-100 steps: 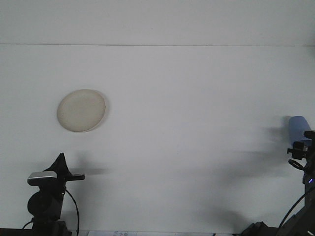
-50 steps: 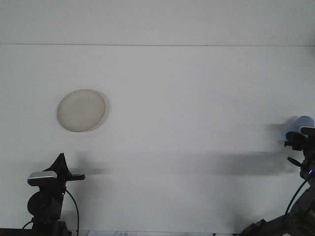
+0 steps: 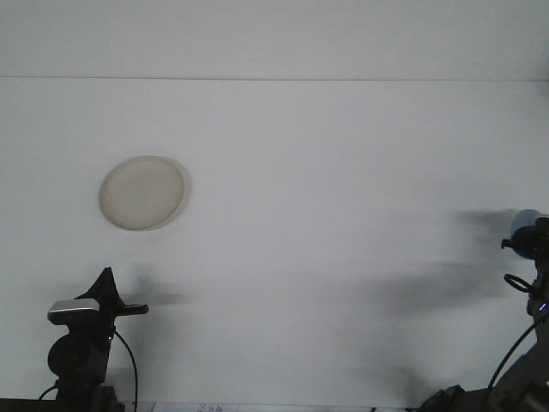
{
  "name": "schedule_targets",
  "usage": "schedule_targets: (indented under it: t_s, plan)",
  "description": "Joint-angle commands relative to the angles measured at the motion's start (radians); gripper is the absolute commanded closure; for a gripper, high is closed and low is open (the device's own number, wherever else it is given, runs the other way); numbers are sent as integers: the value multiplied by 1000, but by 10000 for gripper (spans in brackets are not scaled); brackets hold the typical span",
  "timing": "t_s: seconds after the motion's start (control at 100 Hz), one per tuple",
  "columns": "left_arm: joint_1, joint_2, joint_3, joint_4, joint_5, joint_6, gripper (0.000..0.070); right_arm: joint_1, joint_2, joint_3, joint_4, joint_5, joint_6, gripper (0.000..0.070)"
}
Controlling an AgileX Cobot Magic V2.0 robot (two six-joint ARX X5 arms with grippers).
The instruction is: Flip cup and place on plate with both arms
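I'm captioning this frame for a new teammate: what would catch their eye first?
Most striking is the round cream plate, alone on the left of the wide white table. Next, at the far right edge, a pale blue cup peeks out beside the dark right arm, casting a long shadow leftward. The black left arm sits low at lower left, below the plate.

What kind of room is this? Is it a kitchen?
Probably not a kitchen; more likely a robot test bench. A bare white table holds only a plate, with black robot arms and cables at the near edge.
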Motion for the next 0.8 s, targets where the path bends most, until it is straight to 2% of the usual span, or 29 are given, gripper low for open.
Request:
schedule_targets:
  t_s: [0.0, 0.14, 0.23, 0.45, 0.64, 0.79]
  plan:
    - [0, -2, -19, 10, -1, -3, 685, 3, -66, 9, -26, 3, 146, 699]
    - [0, -1, -19, 10, -1, -3, 685, 69, -243, 9, -158, 30, 338, 699]
    - [0, -1, -19, 10, -1, -3, 685, 155, -358, 12, -253, 35, 409, 699]
    - [0, -1, -19, 10, -1, -3, 685, 464, -506, 174, -712, 58, 402, 699]
    - [0, -1, -19, 10, -1, -3, 685, 747, -465, 362, -1097, 54, 389, 699]
    - [0, -1, -19, 10, -1, -3, 685, 945, -374, 451, -1301, 51, 382, 699]
